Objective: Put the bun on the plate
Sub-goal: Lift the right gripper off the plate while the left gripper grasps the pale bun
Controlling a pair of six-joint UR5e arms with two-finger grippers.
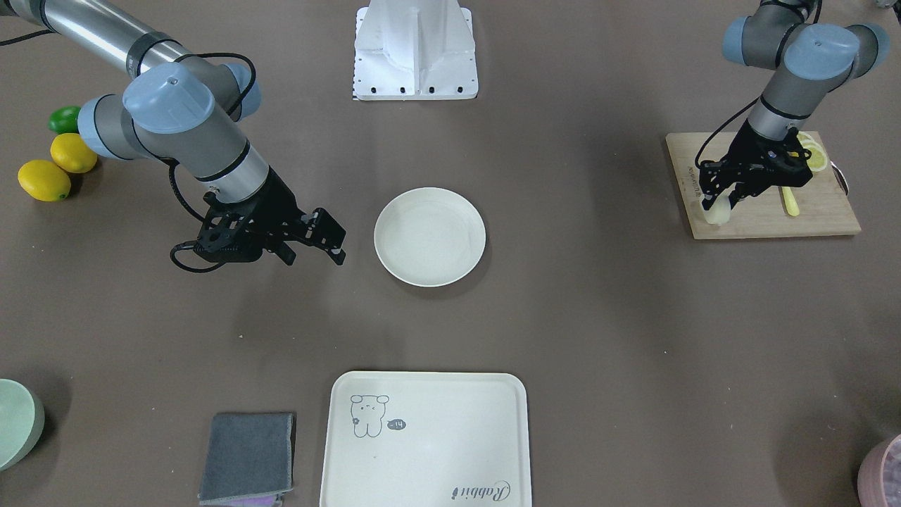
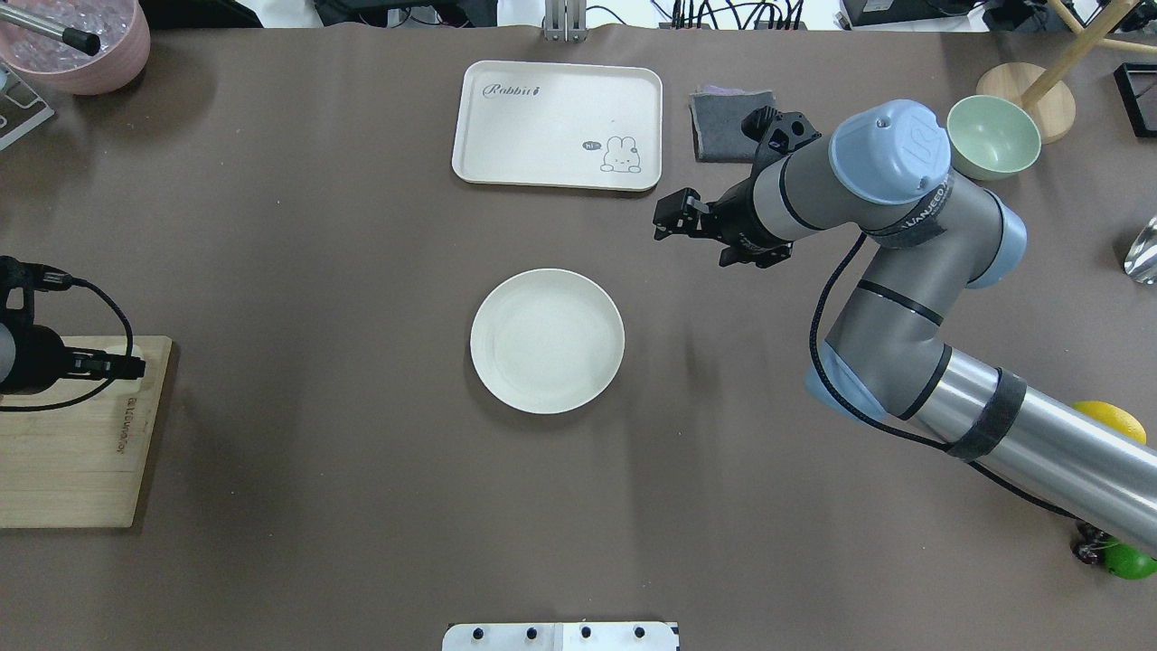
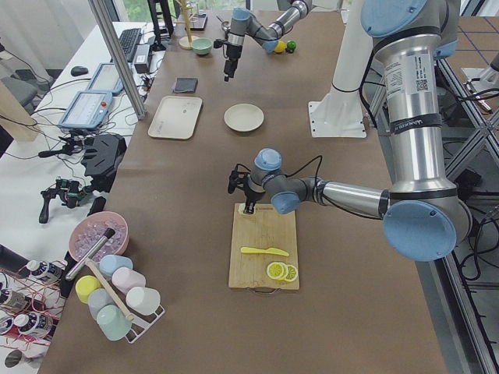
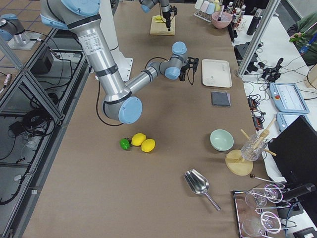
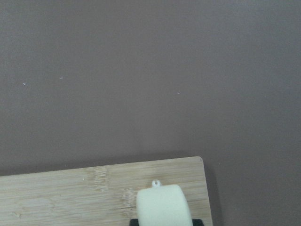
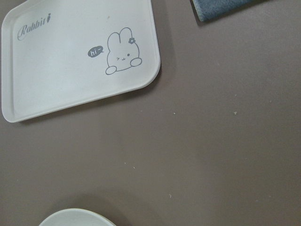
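From the front, the left claw (image 1: 719,205) is clenched on the bun (image 1: 718,214) at the cutting board's (image 1: 820,211) corner, well apart from the plate (image 1: 429,236), with the right claw (image 1: 314,255) released near that plate, and the left wrist view shows the bun over the board's edge, so the grasp seems made and next comes a lift and carry across the bench.

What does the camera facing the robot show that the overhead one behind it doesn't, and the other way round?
Only the front-facing view: lemon slices and a yellow knife. Only the overhead view: a wooden stand and a shiny scoop at the right edge. Both: the left pincer at the cutting board corner, the plate, the rabbit tray, the grey cloth and the open right pincer.
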